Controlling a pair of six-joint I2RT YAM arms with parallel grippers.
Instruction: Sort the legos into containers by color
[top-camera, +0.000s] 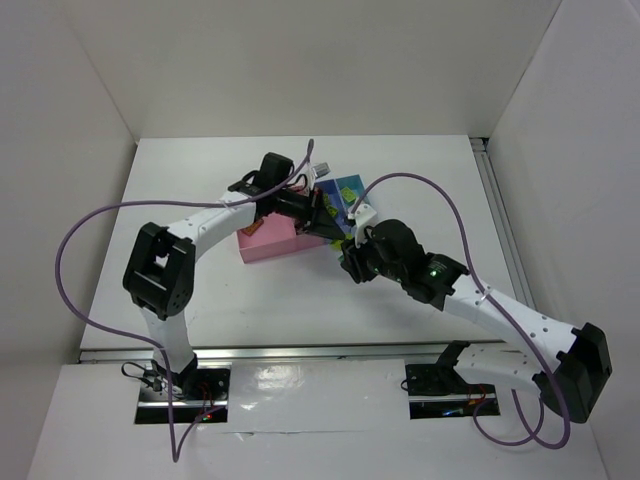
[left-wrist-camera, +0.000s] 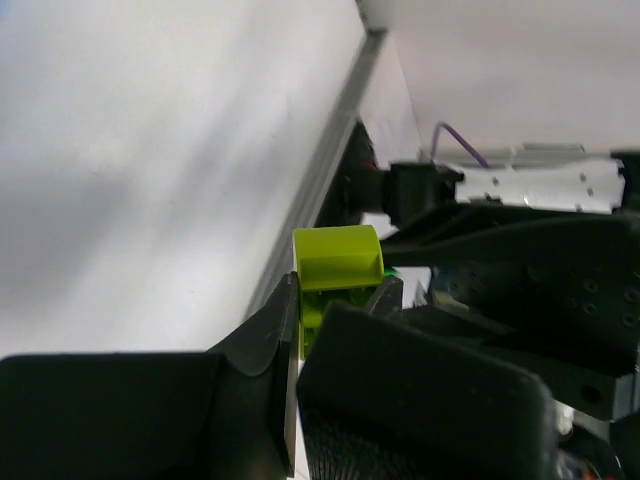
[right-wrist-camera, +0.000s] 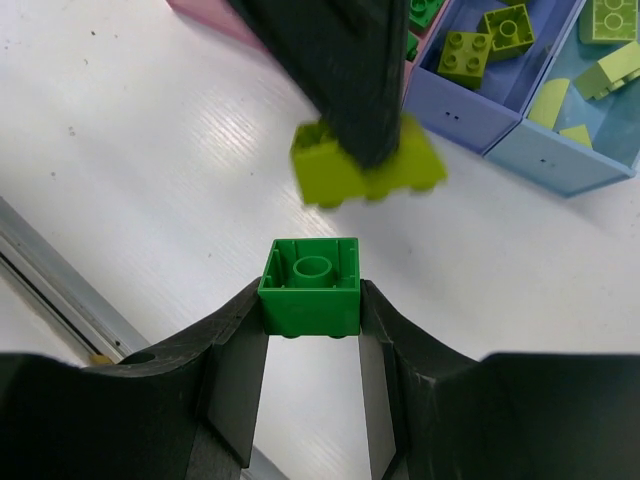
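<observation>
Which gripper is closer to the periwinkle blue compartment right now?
Left. The left gripper, jaws shut on a lime-green plastic brick, hangs close beside the periwinkle blue plastic compartment; the right gripper, holding a dark green plastic brick, sits farther back over the white table.

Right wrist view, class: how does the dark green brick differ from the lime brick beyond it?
Colour: the dark green brick is deep green, the lime brick yellow-green. Holder: the dark green brick sits in the right pincer, the lime brick in the left pincer. Look: the dark green brick is sharp, showing its hollow underside; the lime brick is blurred. Both are clamped in a pincer.
</observation>
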